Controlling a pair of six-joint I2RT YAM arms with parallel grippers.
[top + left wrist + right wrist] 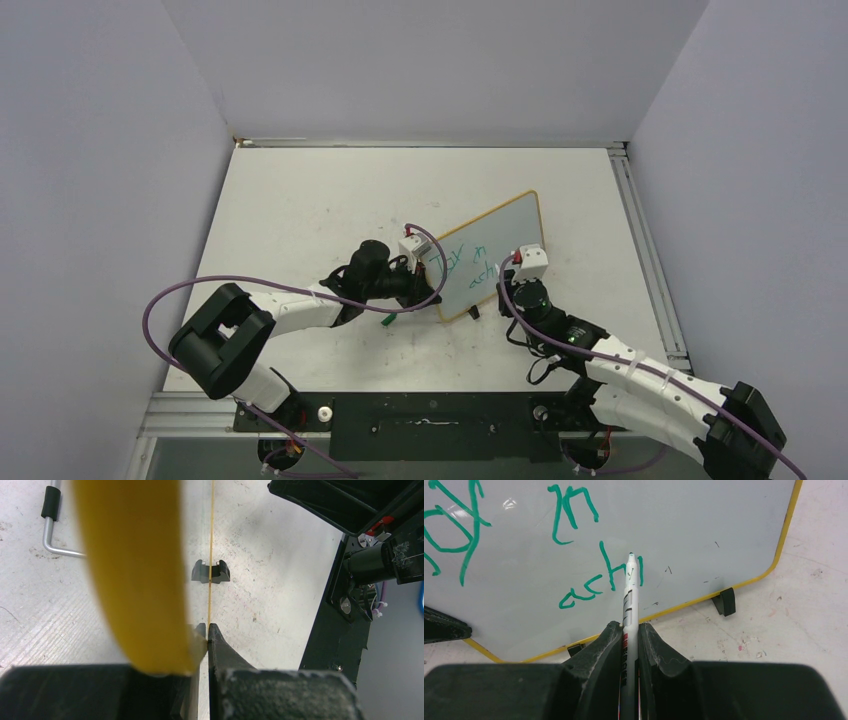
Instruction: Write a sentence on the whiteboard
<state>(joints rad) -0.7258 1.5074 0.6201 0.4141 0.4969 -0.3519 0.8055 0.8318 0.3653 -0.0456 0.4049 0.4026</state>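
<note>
Just ahead of the right pincer (629,630) stands the whiteboard (704,525), upright on the bench (804,630), written face toward it. Sentence (610,572) unfinished: "Joy in", then lower line "ach" plus one further stroke. Right pincer clenched on a marker (630,595), long axis straight out from the pincer, tip at that stroke; contact unclear. Blank board lies rightward of the tip, so writing likely runs that way. Left pincer (206,632) clamped on the board's yellow rim, steadying it. Right arm nearer the text.
</note>
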